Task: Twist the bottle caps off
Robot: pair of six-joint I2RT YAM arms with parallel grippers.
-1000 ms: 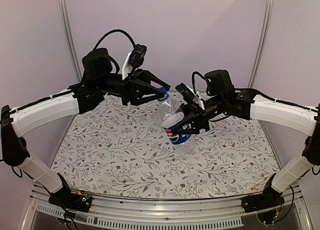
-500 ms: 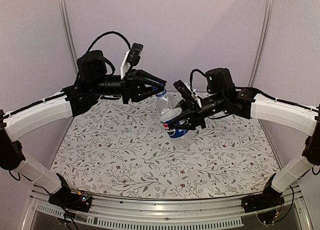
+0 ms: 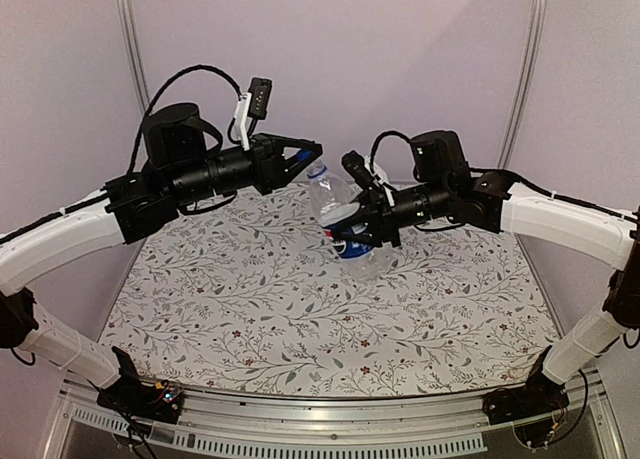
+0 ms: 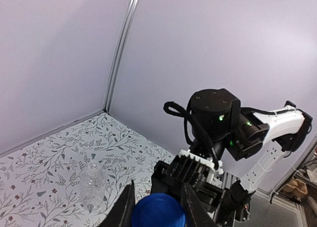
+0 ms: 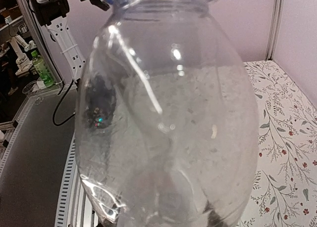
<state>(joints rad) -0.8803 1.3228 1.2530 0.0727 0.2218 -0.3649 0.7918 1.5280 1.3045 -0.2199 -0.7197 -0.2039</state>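
The Pepsi bottle [image 3: 335, 204], clear with a blue label, is held tilted in the air above the table. My right gripper [image 3: 358, 229] is shut on its body, which fills the right wrist view [image 5: 168, 113]. The blue cap [image 3: 309, 164] is off its neck. My left gripper [image 3: 305, 161] is shut on that cap. In the left wrist view the cap [image 4: 158, 214] sits between my two fingers [image 4: 126, 207]. The short, plain bottle [image 4: 92, 185] stands on the table with its white cap [image 4: 93, 166] on. It does not show in the top view.
The floral tablecloth [image 3: 250, 309] covers the table. Lilac walls with metal corner posts [image 3: 130, 49] close the back and sides. The right arm's wrist [image 4: 213, 118] faces the left camera close by.
Both arms have moved and the bottle has tilted toward the left. My left gripper, part shut around the cap a second ago, has closed on the blue cap.
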